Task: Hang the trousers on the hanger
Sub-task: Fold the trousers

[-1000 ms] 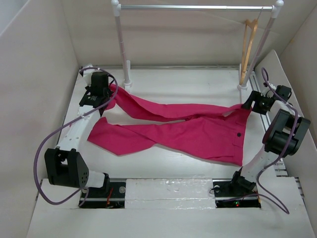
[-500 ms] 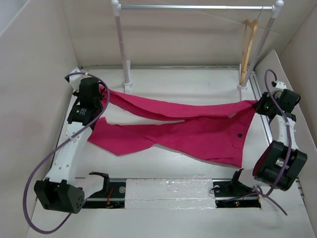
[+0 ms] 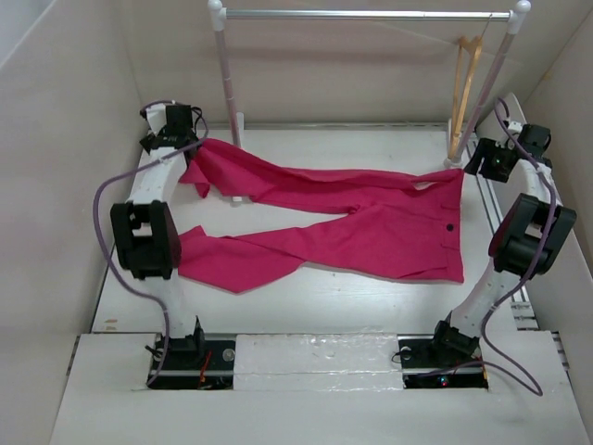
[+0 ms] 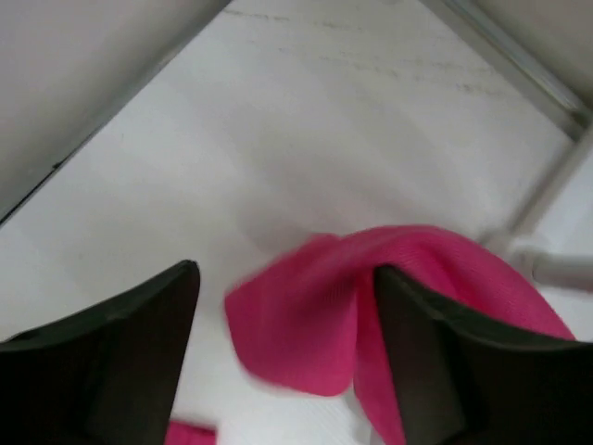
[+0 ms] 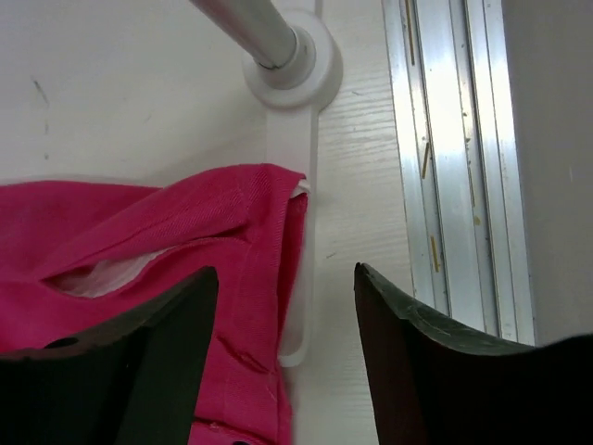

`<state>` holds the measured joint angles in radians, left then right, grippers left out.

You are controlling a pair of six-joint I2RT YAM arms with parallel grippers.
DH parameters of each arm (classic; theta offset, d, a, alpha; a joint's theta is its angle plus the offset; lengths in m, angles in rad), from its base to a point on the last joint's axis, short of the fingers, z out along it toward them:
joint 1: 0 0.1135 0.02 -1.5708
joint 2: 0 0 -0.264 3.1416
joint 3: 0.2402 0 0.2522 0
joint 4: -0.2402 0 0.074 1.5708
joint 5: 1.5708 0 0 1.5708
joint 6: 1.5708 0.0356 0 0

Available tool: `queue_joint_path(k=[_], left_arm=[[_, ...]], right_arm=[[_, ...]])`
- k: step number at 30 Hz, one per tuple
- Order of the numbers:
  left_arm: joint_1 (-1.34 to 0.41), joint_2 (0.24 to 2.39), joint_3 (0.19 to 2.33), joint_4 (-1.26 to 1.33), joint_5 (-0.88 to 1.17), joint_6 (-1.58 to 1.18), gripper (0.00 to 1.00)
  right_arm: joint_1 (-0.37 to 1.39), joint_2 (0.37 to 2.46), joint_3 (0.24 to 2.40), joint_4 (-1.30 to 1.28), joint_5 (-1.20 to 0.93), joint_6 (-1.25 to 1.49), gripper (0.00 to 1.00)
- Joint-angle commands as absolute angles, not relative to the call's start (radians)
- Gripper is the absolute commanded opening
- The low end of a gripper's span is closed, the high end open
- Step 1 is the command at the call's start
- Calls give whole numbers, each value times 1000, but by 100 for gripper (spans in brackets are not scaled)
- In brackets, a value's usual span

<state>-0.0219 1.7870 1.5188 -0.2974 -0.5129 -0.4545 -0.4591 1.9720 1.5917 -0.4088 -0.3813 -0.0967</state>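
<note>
Two empty claws, left gripper point(image 4: 285, 278) and right gripper point(image 5: 285, 278), are spread wide. Magenta trousers point(image 3: 352, 232) are laid flat before the rack point(image 3: 361, 14); limp, light cloth, probably best pinched at the waistband point(image 3: 454, 227).

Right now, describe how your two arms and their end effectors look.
Both arms are alike: the left arm and right arm have white links joined by chunky black joint housings, with a lilac cable looping alongside each. The left end effector and right end effector each have two broad matte black fingers.
</note>
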Motion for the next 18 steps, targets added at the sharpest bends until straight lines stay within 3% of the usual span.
queue_joint_path(k=[1,4,6,7,8,9,13,16,17,18], left_arm=[[40,1876,1750,-437,-500,-491,75],[49,1827,1707,-381,-515,-472,80],[58,1752,1591,-345,-514,-480,81],[58,1729,1548,-316,-506,-492,81],[98,1705,1463,-293,-479,-520,80],[119,1680,1432,-273,-400,-540,80],[189,1735,1390,-254,-216,-554,71],[167,1793,1413,-287,-178,-534,70],[167,1799,1381,-275,-155,-541,70],[167,1808,1364,-229,-84,-554,71]], right_arm=[[-420,1873,1628,-451,-417,-140,67],[-339,1694,1398,-359,-397,-140,67],[-287,1549,1274,-313,-370,-138,57],[-229,1505,1217,-264,-367,-138,45],[-200,1473,1118,-250,-367,-138,27],[-168,1419,1079,-255,-364,-152,0],[24,1344,953,-340,-368,-239,0],[115,1287,873,-397,-336,-259,33],[115,1270,839,-381,-345,-253,51],[115,1256,783,-367,-354,-241,56]])
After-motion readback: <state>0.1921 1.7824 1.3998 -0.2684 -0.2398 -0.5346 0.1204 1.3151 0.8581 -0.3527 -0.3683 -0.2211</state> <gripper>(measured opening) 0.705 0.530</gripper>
